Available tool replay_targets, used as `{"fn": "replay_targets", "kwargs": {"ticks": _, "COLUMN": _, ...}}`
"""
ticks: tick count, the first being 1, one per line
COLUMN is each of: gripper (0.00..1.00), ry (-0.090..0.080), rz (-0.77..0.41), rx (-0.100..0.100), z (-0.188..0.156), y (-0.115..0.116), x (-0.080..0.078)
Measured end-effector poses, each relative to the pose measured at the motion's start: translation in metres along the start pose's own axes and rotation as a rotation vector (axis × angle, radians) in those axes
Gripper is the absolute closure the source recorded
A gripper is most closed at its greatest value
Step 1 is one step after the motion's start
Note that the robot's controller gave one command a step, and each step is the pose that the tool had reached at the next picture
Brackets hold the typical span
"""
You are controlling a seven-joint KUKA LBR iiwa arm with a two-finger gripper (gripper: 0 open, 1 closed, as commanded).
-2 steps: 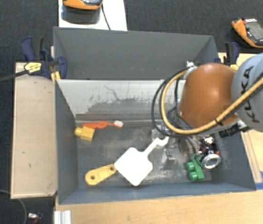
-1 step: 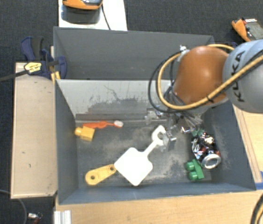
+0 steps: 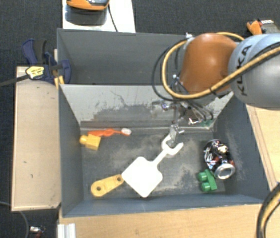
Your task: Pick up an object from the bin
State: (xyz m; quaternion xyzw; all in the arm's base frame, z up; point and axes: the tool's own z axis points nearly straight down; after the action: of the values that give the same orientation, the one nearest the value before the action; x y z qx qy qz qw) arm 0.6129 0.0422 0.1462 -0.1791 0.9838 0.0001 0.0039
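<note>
My gripper (image 3: 174, 131) hangs below the arm's orange cover, near the middle of the bin's back part. Its tip stands right over the hooked end of a white plastic paddle (image 3: 142, 175). The paddle's thin handle runs from the gripper down and left to a broad flat blade near the bin's front wall. Whether the tip touches the handle I cannot tell. A flat yellow piece with a hole (image 3: 105, 185) sticks out to the left from under the blade.
A crushed drink can (image 3: 218, 159) and a green block (image 3: 207, 180) lie at the front right. An orange toothbrush (image 3: 107, 132) and a small yellow block (image 3: 90, 141) lie at the left by the back slope. The arm and its cables cover the bin's back right.
</note>
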Motion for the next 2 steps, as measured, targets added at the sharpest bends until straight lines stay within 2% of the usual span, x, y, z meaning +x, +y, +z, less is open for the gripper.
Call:
{"fn": "replay_targets", "kwargs": {"ticks": 1, "gripper": 0.0, "ry": 0.001, "rz": -0.249, "rx": 0.0, "z": 0.008, "y": 0.004, "x": 0.025}}
{"fn": "replay_targets", "kwargs": {"ticks": 2, "gripper": 0.0, "ry": 0.001, "rz": -0.495, "rx": -0.001, "z": 0.076, "y": -0.024, "x": 0.039}}
